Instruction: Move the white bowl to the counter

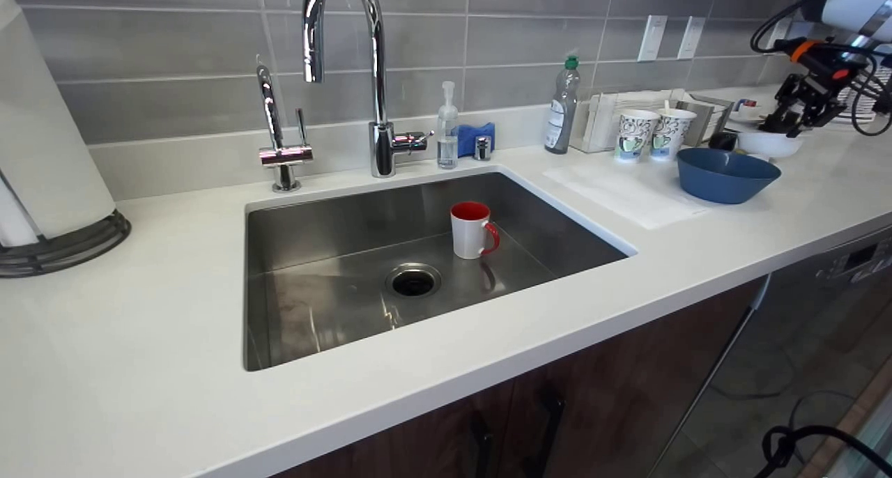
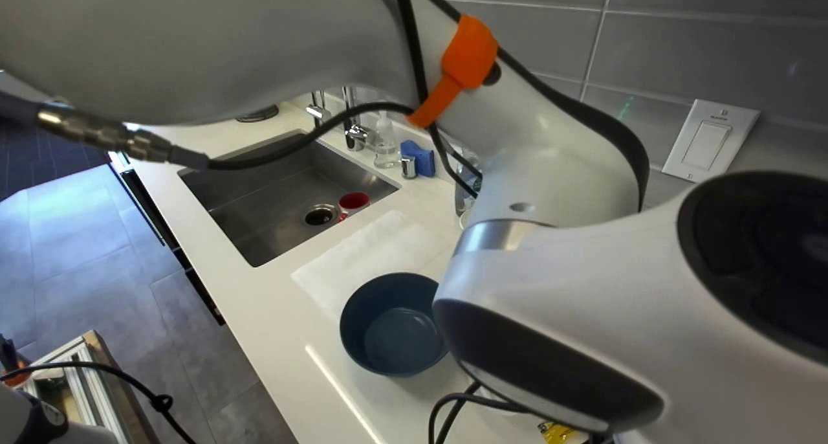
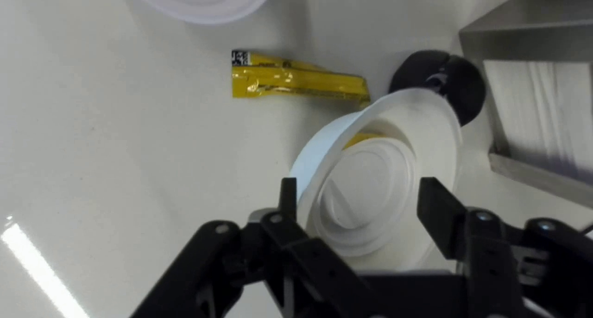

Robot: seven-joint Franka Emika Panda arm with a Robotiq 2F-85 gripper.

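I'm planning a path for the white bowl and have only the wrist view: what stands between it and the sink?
Observer: A blue bowl. In an exterior view it stands on the counter, on the sink side of the white bowl.

Operator: That never shows in my view. And on the surface from there to the sink, what lies there?

Observer: A thin white sheet, lying flat; both exterior views show it. I can't tell what it is made of.
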